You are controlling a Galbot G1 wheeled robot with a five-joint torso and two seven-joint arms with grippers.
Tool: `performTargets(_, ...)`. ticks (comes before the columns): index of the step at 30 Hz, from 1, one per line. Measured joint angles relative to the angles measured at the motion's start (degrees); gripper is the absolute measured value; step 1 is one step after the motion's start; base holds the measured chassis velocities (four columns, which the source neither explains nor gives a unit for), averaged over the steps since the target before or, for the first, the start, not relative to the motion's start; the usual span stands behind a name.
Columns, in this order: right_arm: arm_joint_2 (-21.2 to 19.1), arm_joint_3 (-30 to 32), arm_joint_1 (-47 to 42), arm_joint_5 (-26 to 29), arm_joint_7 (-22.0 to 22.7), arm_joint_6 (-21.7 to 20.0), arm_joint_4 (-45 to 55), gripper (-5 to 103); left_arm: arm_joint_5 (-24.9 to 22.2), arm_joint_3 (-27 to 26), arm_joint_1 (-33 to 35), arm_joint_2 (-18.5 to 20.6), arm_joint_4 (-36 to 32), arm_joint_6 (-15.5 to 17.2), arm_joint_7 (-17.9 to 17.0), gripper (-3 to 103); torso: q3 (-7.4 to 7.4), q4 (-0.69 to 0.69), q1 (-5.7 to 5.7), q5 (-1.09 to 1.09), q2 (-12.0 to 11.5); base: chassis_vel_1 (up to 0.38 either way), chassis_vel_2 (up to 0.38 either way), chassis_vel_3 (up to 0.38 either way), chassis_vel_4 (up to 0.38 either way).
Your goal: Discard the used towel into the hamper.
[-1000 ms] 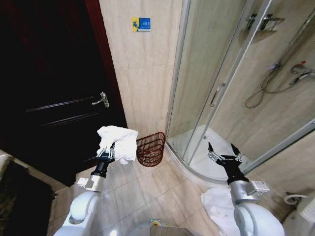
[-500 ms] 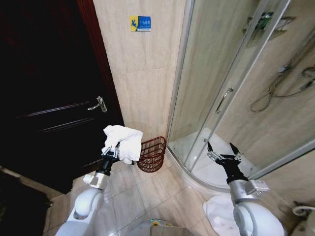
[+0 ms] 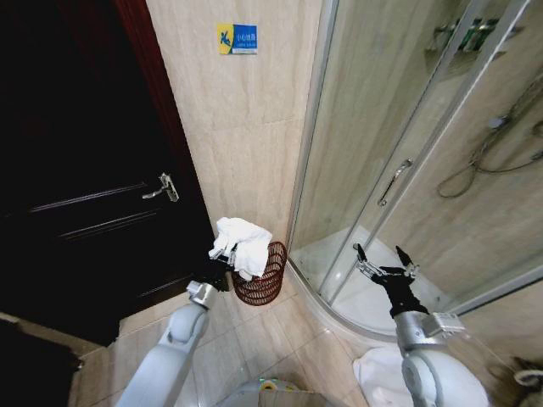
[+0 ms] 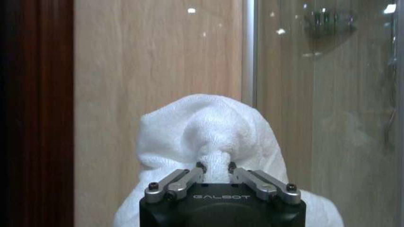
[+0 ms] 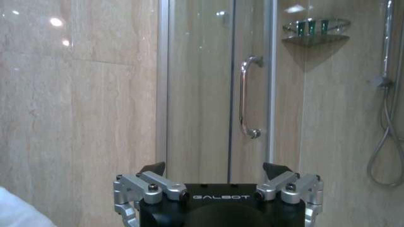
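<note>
Since 1 s ago, your left end effector (image 3: 227, 258) has carried the towel (image 3: 243, 245) from beside the hamper (image 3: 263, 276) to just above its rim, still clenched on the cloth. Your right end effector (image 3: 383, 261) hangs splayed before the shower door (image 3: 386, 161).

Left tool (image 4: 215, 166) pinching bunched white towel (image 4: 208, 132), beige tiled wall (image 4: 158, 71), dark door frame (image 4: 31, 113)

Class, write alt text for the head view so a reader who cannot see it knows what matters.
The robot's left gripper holds a white towel at the rim of a reddish-brown wire hamper on the bathroom floor, between a dark door and a glass shower enclosure. The right gripper is open and idle.
</note>
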Motion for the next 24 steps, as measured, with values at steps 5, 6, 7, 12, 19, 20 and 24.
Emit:
performTargets(5,0.25,-0.07,0.4,-0.38,0.03,0.0,-0.01,100,-0.15,3.44,-7.33,-0.6,8.64,-2.06,0.35,10,0.0,-0.01,0.0,0.01,0.0,0.0,0.0,0.0,0.0)
performTargets(6,0.34,-0.09,0.49,-0.54,0.04,0.0,-0.01,100,-0.22,4.35,-9.15,-0.81,10.69,-2.32,0.46,10,0.01,0.0,0.01,0.01,0.0,0.0,0.0,0.0,0.0)
performTargets(7,0.43,-0.09,0.56,-0.74,0.05,0.0,-0.02,100,-0.35,5.56,-11.7,-1.19,13.58,-2.78,0.6,10,0.01,-0.02,0.02,0.01,0.0,0.0,0.0,0.0,0.0)
performTargets(12,0.47,-0.08,0.72,-1.2,0.11,0.0,-0.41,100,-1.13,8.16,-17.12,-2.57,20.91,-4.28,1.33,10,0.01,-0.01,0.03,0.01,-0.01,0.0,0.0,0.0,0.0)
performTargets(19,0.68,-0.19,1.69,-1.97,0.28,-0.01,-1.13,100,-3.19,12.09,-23.38,-4.87,28.74,-5.47,2.21,10,0.01,-0.01,0.02,0.01,0.0,0.0,0.0,0.0,0.0)
performTargets(20,0.84,-0.28,1.96,-2.15,0.35,-0.01,-1.32,100,-3.25,12.92,-24.15,-5.42,30.35,-5.45,2.19,10,0.01,-0.02,0.02,0.01,0.0,0.0,0.0,0.0,0.0)
performTargets(24,1.13,-0.33,2.24,-2.34,0.4,0.07,-1.87,100,-3.14,14.28,-25.7,-7.15,36.64,-5.82,1.99,10,0.01,0.0,0.02,0.01,0.0,0.0,0.0,0.0,0.0)
